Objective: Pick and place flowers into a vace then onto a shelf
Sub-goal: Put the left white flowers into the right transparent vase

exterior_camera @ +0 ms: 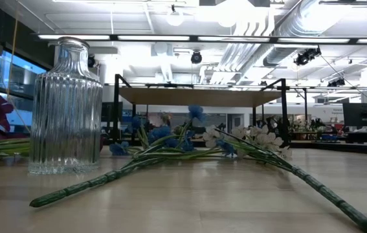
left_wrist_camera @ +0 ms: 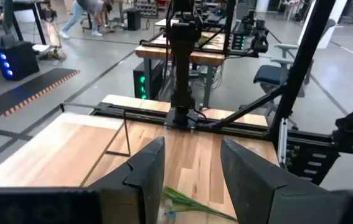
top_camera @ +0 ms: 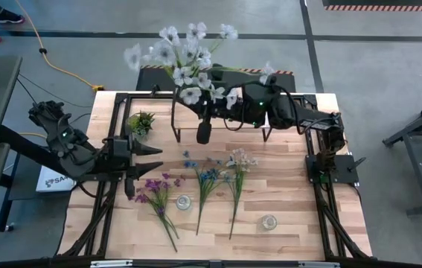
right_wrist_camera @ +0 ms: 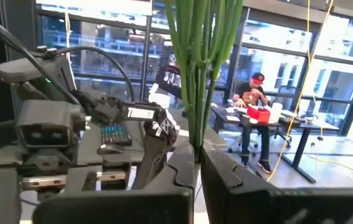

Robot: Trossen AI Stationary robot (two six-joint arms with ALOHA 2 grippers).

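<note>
White flower stems (right_wrist_camera: 202, 62) stand clamped upright in the right tool (right_wrist_camera: 198, 163); the left tool (left_wrist_camera: 192, 180) gapes near purple flowers (top_camera: 155, 190).

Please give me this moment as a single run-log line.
right gripper: shut on white flowers | left gripper: open, hovering | shelf: beneath bouquet

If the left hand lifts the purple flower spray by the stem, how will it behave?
The purple spray is probably light: a thin green stem with small blossoms. Gripped low on the stem, the blossom end may droop or swing, since the stem is long. It lies flat on the table, so the open left hand might find it hard to get under.
</note>
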